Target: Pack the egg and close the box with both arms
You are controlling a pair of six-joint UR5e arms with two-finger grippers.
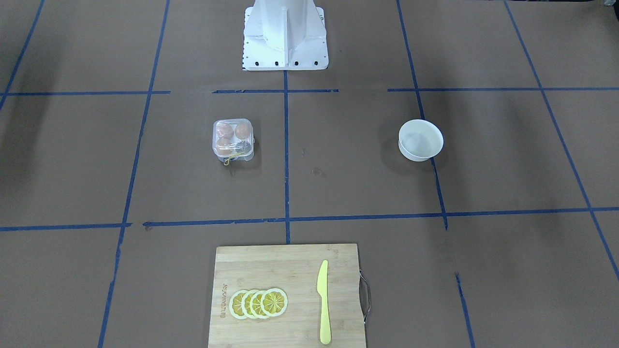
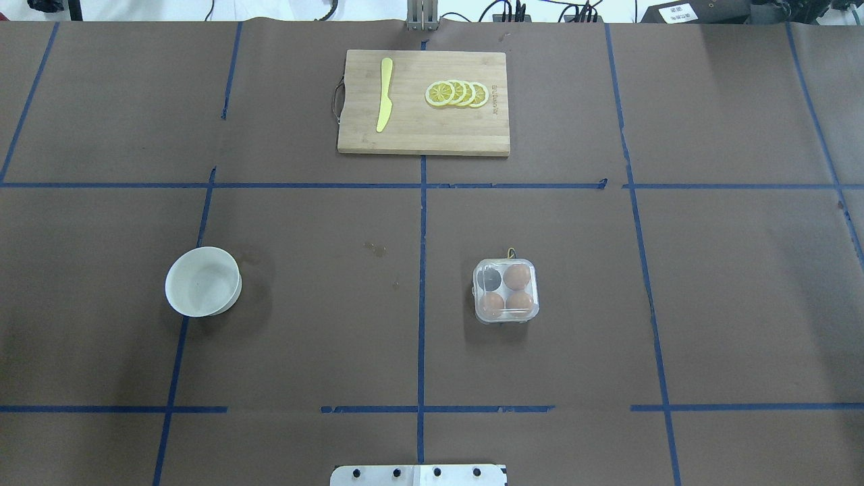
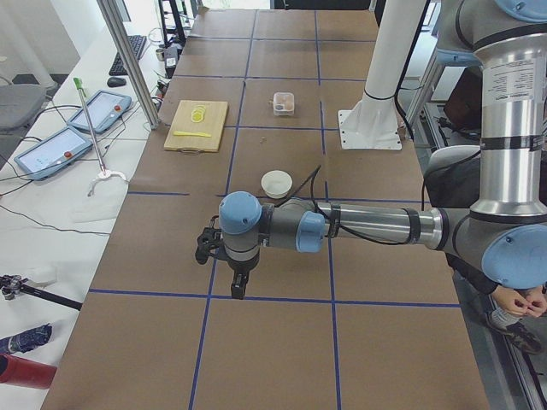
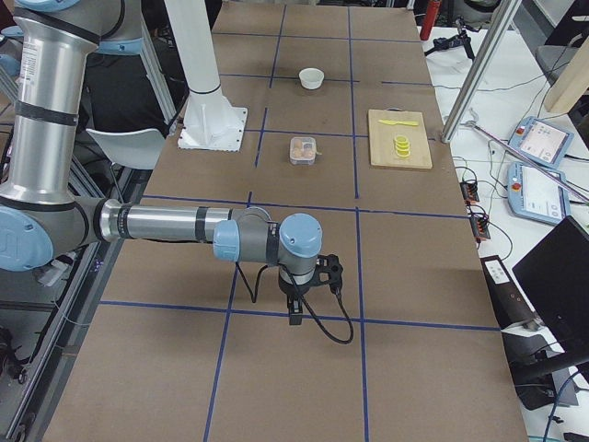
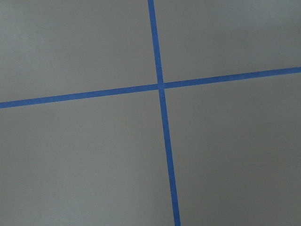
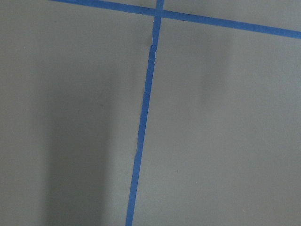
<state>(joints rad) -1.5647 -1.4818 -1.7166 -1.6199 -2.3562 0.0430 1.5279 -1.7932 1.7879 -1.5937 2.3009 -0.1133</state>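
Note:
The clear box (image 2: 506, 316) stands right of the table's middle; it also shows in the front view (image 1: 233, 155). Three brown eggs fill three cells, one of them here (image 2: 518, 276) (image 1: 243, 129). The fourth cell (image 2: 487, 278) looks dark and empty. The lid seems to lie over the cells; I cannot tell whether it is latched. The left gripper (image 3: 238, 290) and the right gripper (image 4: 294, 316) hang over bare table far from the box. They show only in the side views, so I cannot tell whether they are open or shut. Both wrist views show only table and blue tape.
An empty white bowl (image 2: 202, 281) (image 1: 420, 140) sits on the left half. A wooden cutting board (image 2: 424, 135) at the far edge carries a yellow knife (image 2: 385, 94) and lemon slices (image 2: 457, 94). The white pedestal (image 1: 285, 38) stands at the robot's side.

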